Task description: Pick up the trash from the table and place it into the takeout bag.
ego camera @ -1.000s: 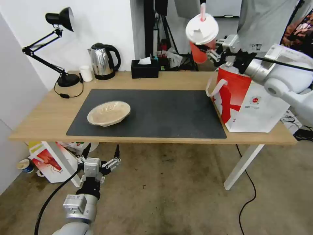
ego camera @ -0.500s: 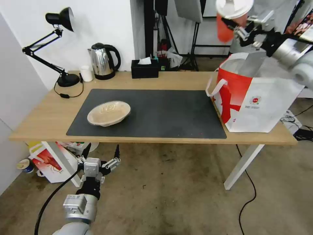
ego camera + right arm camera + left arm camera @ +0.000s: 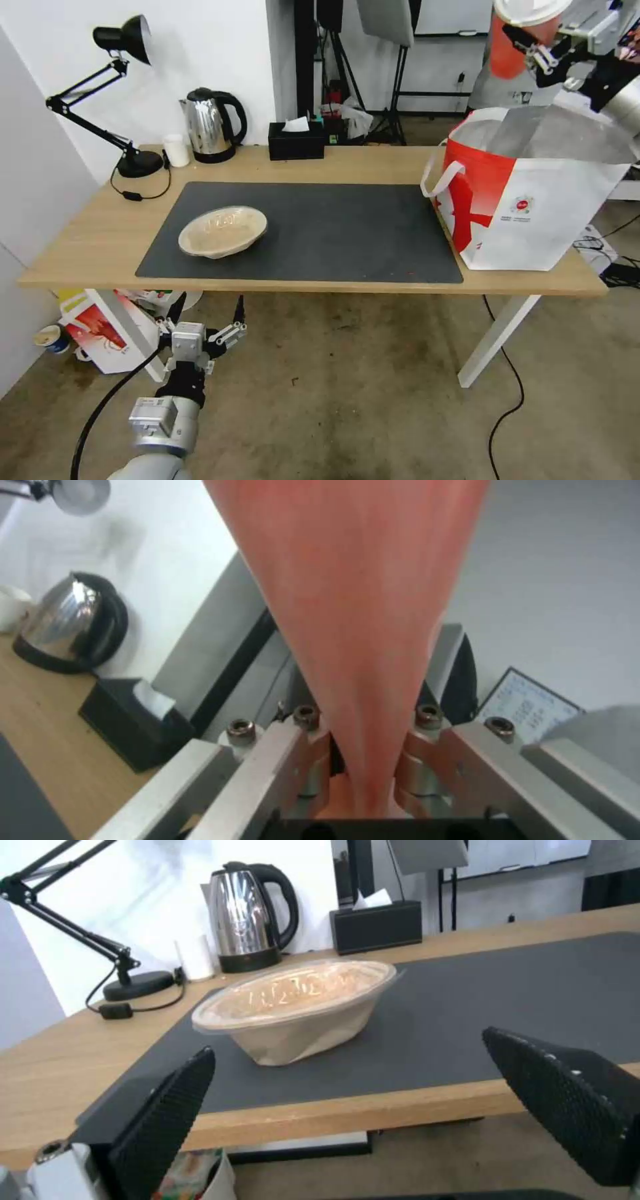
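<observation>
Right claw clenched on red cup, high above takeout bag mouth. Carry step; next, I'd judge, lower inside, release. Left claw idle, spread, below table.

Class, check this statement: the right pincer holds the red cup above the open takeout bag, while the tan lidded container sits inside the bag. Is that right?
Not quite. The tan lidded container sits on the dark mat on the table, not in the takeout bag; the head view shows this. The rest holds: the right pincer grips the red cup above the open bag.
</observation>
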You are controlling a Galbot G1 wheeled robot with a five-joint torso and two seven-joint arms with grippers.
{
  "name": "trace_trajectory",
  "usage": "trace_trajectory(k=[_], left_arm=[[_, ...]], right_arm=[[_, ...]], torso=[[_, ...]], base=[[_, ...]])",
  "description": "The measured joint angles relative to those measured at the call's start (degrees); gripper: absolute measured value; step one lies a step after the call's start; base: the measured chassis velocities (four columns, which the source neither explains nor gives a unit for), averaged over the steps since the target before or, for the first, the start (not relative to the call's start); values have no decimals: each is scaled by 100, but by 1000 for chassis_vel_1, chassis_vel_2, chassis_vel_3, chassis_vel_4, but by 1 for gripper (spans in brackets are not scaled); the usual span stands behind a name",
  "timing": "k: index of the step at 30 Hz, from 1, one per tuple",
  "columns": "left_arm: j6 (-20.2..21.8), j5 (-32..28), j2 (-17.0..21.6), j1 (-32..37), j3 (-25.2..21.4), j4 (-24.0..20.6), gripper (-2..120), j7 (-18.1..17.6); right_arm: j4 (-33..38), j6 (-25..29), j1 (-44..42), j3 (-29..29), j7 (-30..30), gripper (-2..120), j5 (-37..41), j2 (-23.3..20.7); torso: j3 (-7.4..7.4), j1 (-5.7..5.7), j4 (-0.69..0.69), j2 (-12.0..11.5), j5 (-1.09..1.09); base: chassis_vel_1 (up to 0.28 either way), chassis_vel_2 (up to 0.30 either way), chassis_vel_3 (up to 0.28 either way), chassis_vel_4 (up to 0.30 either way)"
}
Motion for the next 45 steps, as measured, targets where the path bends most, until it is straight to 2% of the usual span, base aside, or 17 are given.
trace_trajectory(k=[16,45], left_arm=[[0,0,0,0,0,0,100,0],[0,0,0,0,-1,0,100,0]], right_arm=[[-106,-157,-729,0,356,6,70,-31],[-524,-555,-462,-146,608,6,-243,7]], torso=[[0,0,1,0,0],[0,0,0,0,0]], base=[[0,0,0,0],[0,0,0,0]])
